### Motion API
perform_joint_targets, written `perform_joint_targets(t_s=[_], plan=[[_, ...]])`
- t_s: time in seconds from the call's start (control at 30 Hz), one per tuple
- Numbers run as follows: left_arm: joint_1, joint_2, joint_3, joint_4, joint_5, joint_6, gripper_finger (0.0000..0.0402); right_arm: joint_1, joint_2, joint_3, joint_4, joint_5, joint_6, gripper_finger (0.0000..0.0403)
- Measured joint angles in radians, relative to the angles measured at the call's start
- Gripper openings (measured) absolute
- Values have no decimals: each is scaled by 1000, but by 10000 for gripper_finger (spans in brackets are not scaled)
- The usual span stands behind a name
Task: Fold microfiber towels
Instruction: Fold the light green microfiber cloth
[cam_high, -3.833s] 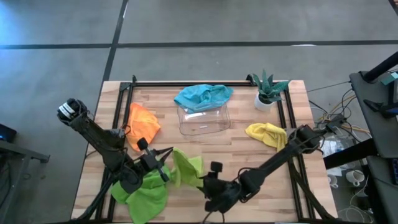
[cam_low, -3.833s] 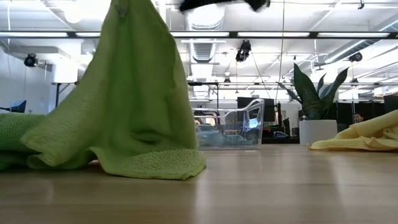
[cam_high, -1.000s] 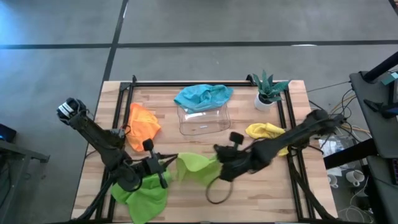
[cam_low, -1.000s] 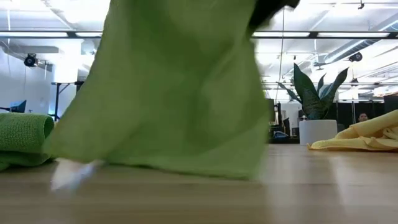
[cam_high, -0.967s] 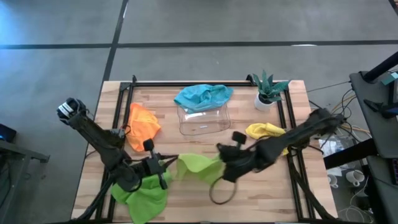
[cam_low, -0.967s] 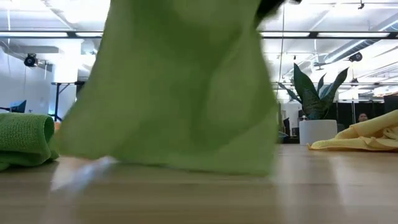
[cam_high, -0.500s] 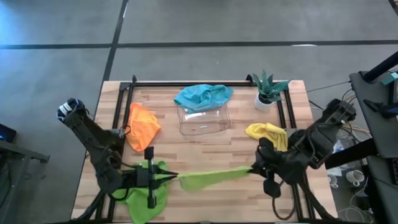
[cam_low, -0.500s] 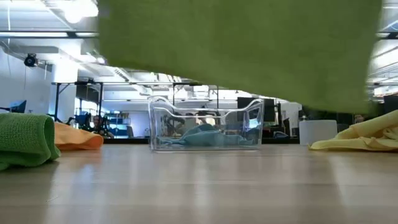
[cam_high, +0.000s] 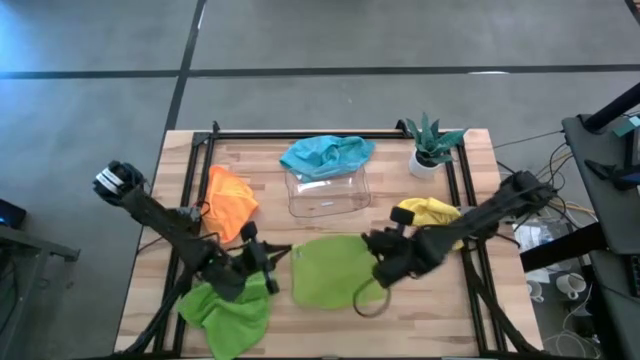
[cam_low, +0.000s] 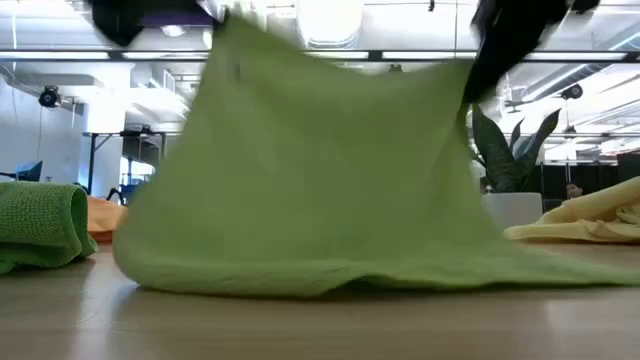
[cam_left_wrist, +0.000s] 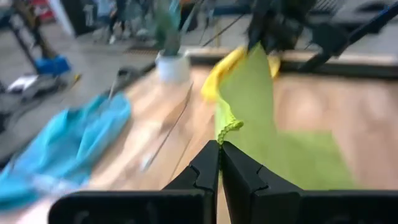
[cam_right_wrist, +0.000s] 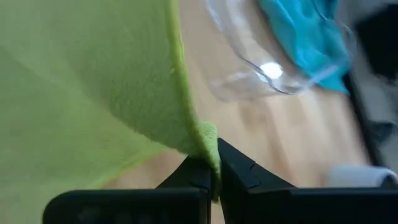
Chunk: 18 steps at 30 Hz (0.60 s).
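Note:
A lime green microfiber towel is held up by its two far corners between my grippers; its near part lies spread on the table. My left gripper is shut on the left corner and my right gripper on the right corner. A second lime green towel lies crumpled at the near left. An orange towel lies at the left, a yellow one at the right. A teal towel drapes over the clear tray's far rim. My left gripper pinches the towel's far left corner between its two fingers, coming nearly level from the table's left. The cloth runs down from this corner onto the table. My right gripper pinches the far right corner at the hem between its two fingers, slanting down from the table's right. The cloth hangs away from the corner with its lower edge on the table.
The clear tray stands just beyond the held towel, and a small potted plant at the far right. Black rails run along the table's left and right sides. Bare wood shows along the near edge.
Both grippers pulled apart toward the table's left and right edges and drew the towel taut, clear of the table. They then came back toward each other and down. The towel's near part now lies spread on the table while both far corners stay pinched.

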Motion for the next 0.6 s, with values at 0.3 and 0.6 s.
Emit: perform_joint_targets(t_s=[0.3, 0.6], plan=[[22, 3, -146, 88, 0, -44, 0, -83, 97, -31, 20, 25, -56, 9], [71, 4, -141, 156, 2, 107, 0, -99, 79, 6, 38, 49, -111, 9]])
